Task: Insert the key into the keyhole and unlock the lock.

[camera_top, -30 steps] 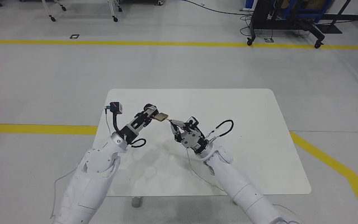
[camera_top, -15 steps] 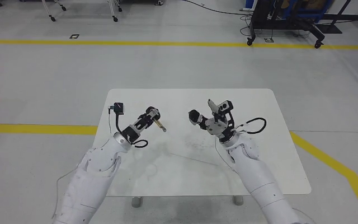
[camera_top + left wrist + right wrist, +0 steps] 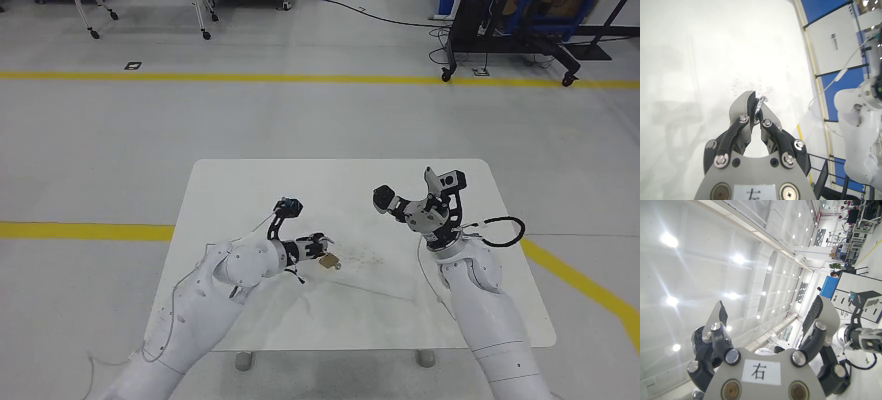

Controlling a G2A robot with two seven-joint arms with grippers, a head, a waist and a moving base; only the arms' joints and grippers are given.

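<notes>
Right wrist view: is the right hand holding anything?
No, the right hand is open, its fingers spread with nothing between them.

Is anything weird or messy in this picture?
Nothing is spilled or broken. One odd thing: the right gripper is open, empty and pointing up at the ceiling, away from the brass lock. The left gripper is pinching a silver metal loop over the table.

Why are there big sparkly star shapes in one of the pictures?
Right wrist view: the right end effector faces up at ceiling lamps, whose glare spreads into streaks. Left wrist view: beyond the left end effector, shut on the lock, soft grey shadows lie on the white table. Top view: even light, faint shadows.
</notes>
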